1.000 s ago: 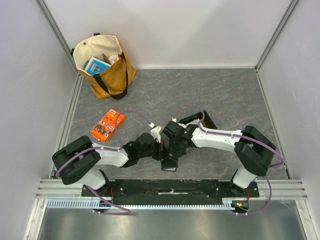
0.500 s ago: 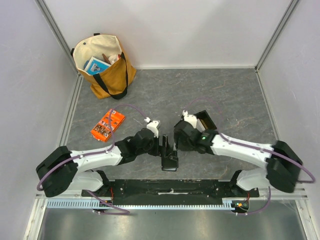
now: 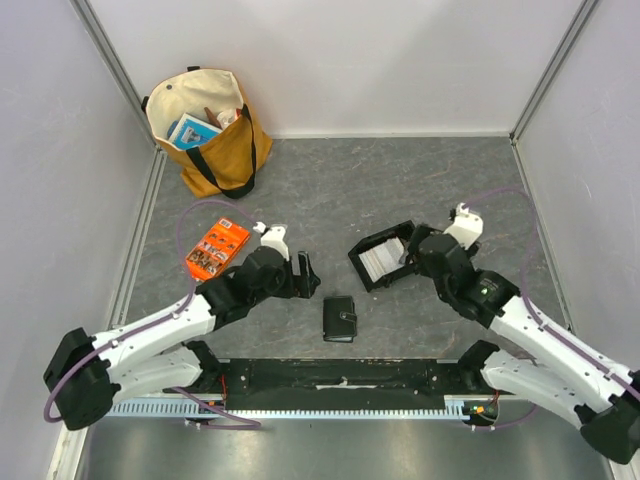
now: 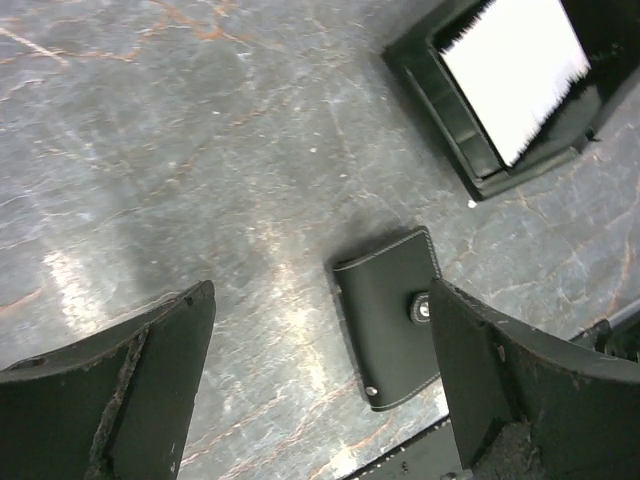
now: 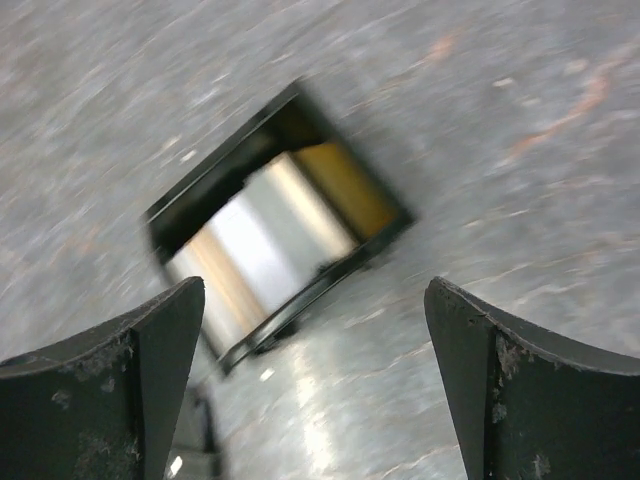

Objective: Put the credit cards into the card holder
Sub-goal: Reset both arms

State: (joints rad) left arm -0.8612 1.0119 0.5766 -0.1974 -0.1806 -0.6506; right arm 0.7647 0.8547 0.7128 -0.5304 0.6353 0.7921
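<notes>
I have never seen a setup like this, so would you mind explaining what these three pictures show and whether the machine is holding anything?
These are two robot arms bolted at the near edge of a grey marbled table. The wide picture looks down from above; the other two come from a camera on each wrist, so the dark shapes in their lower corners are that arm's own fingers. On the table lie a small black leather-like card holder, closed, a shallow black tray with whitish and tan credit cards in it, an orange printed packet and a tan cloth tote bag at the far left. The left gripper and the right gripper are both open and hold nothing.
</notes>
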